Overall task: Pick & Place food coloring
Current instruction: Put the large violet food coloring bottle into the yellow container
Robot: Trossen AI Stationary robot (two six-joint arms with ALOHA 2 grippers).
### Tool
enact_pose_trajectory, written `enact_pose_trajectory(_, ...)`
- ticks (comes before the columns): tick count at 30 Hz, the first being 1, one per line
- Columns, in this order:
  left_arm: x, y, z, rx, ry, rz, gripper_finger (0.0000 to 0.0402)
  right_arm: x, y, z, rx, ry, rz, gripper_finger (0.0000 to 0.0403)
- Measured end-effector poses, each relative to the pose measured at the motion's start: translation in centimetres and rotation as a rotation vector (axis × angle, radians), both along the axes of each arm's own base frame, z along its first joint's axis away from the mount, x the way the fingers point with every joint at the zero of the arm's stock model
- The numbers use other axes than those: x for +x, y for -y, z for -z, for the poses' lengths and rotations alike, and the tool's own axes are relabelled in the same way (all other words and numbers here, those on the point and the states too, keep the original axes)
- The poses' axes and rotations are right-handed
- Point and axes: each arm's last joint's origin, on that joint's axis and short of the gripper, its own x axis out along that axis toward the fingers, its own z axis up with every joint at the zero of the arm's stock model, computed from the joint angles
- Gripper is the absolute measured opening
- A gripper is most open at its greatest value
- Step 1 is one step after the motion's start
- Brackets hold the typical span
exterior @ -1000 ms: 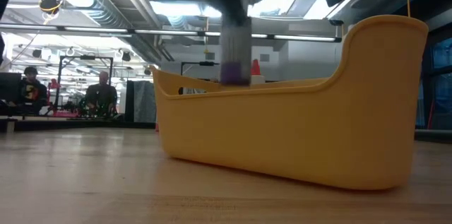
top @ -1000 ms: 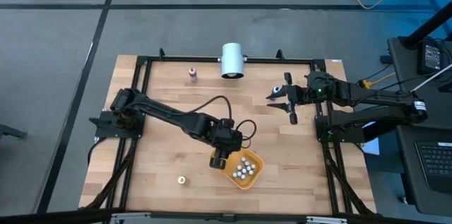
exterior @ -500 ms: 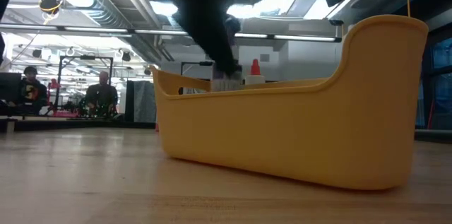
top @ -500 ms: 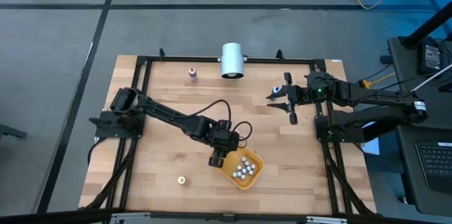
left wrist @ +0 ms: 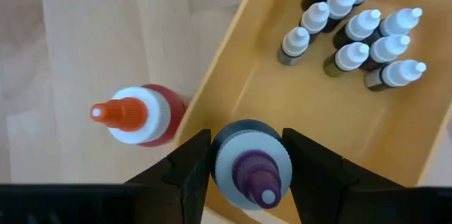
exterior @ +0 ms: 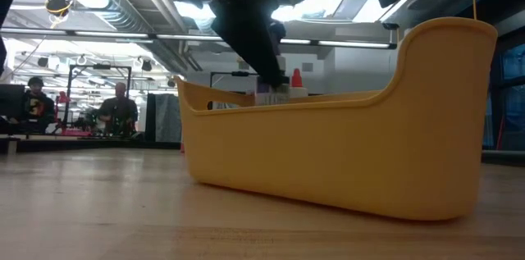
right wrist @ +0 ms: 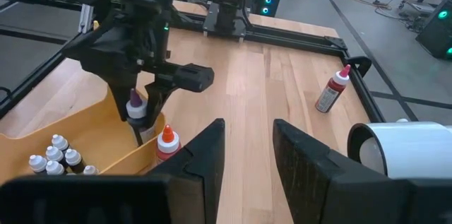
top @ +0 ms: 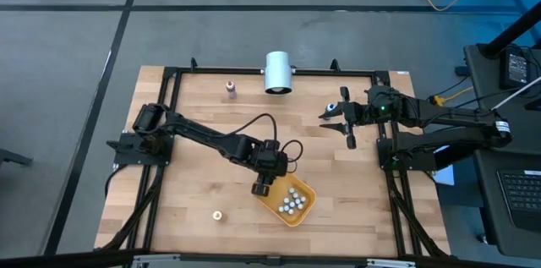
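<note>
Food coloring in hand: a tiny bottle with a purple tip (left wrist: 253, 171) and a ribbed whitish collar, seen end-on in the left wrist view; it hangs over the near rim of the orange tray (top: 305, 208).
Left gripper (top: 263, 186): at the tray's edge that faces the left arm, both dark fingers (left wrist: 187, 174) clamped on the purple-tipped bottle.
Bottles in tray: ten small dark bottles with white caps (left wrist: 351, 25), standing upright and packed close in one cluster on the tray floor, apart from the held one.
Orange-tipped bottle (left wrist: 137, 114): red body, white ribbed collar, orange cone tip; stands on the wood just outside the tray, beside the held bottle.
Far bottle (top: 230, 90): one red bottle with a whitish top, upright, well apart from the tray, near the big white cylinder (top: 277, 72).
Small round piece (top: 217, 215): pale, on the boards well away from the tray on the left arm's side; what it is cannot be told.
Tray: smooth orange-yellow plastic, shallow, rounded corners, one end wall rising higher in the low view.
Table (top: 199, 192): light wooden planks inside a black metal frame.
Cylinder: smooth white, lying on its side, one only.
Right gripper (top: 338, 117): waits well apart from the tray, fingers (right wrist: 198, 155) spread apart with nothing between them.
Background: two people sit far off in the low view.
</note>
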Motion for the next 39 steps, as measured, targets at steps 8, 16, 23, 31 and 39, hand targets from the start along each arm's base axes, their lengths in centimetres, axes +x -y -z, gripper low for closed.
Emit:
enact_pose_trajectory(8, 0.2, 0.1, 0.9, 0.002, -0.028, 0.023, 0.016, 0.0, 0.0, 0.0, 0.0, 0.0, -0.001, 0.0123)
enact_pose_trajectory(16, 0.6, -0.1, 1.6, 0.003, -0.03, 0.008, 0.0164, 0.0, 0.0, 0.0, 0.0, -0.004, -0.001, 0.0123)
enact_pose_trajectory(23, 0.6, -0.1, 1.6, 0.004, -0.031, 0.006, 0.0164, 0.0, 0.0, 0.1, 0.001, -0.006, -0.001, 0.0123)
enact_pose_trajectory(31, 0.6, -0.1, 1.6, 0.002, -0.03, -0.003, 0.0183, 0.0, 0.0, 0.1, 0.001, -0.007, 0.0, 0.0123)
enact_pose_trajectory(39, 1.0, 0.0, -0.1, -0.005, 0.012, 0.005, 0.0208, 0.0, 0.0, 0.1, 0.001, -0.007, 0.0, 0.0123)
